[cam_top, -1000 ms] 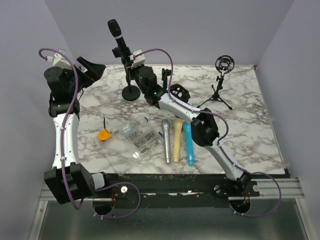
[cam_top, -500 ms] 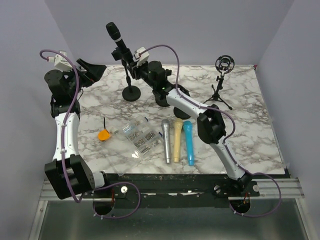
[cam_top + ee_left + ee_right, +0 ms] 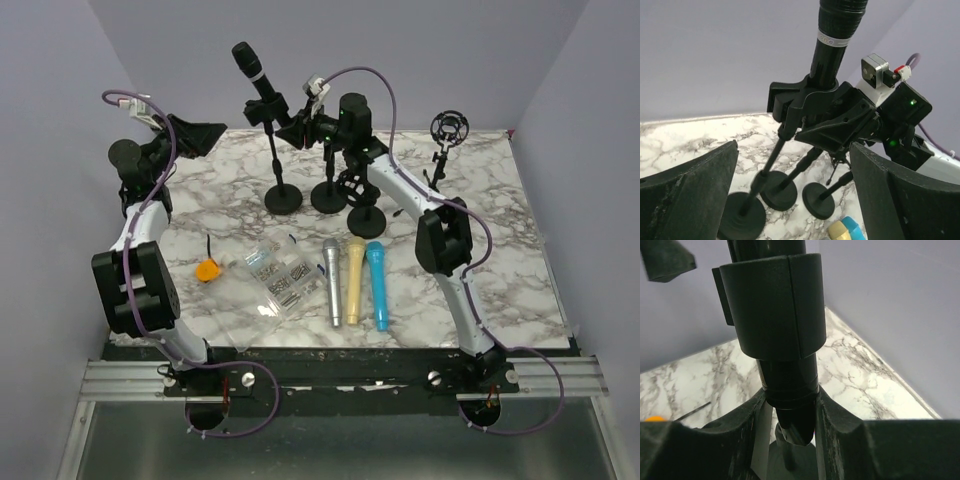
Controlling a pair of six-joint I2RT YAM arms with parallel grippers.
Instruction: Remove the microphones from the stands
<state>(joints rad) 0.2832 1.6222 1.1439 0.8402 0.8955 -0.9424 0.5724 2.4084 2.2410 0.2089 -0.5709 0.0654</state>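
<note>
The black microphone (image 3: 251, 70) sits tilted in the clip (image 3: 272, 106) of a black stand with a round base (image 3: 283, 200). My right gripper (image 3: 292, 122) reaches in from the right and is shut on the microphone's lower end, just below the clip. In the right wrist view its fingers (image 3: 747, 425) press both sides of the microphone's tail (image 3: 790, 390) under the clip (image 3: 772, 305). My left gripper (image 3: 198, 135) is open and empty, to the left of the stand. In the left wrist view the microphone (image 3: 837, 35), the clip (image 3: 800, 100) and the base (image 3: 742, 217) show between its spread fingers (image 3: 690, 195).
Two more round stand bases (image 3: 330, 197) (image 3: 366, 218) stand right of the held stand. A shock mount on a tripod (image 3: 447, 130) stands at the back right. Silver (image 3: 331, 285), cream (image 3: 353, 280) and blue (image 3: 377, 285) microphones, a clear parts box (image 3: 270, 280) and an orange item (image 3: 207, 270) lie in front.
My right gripper has moved right with the microphone and stand, whose base slid right. My left arm has swung back and right, toward the stand.
</note>
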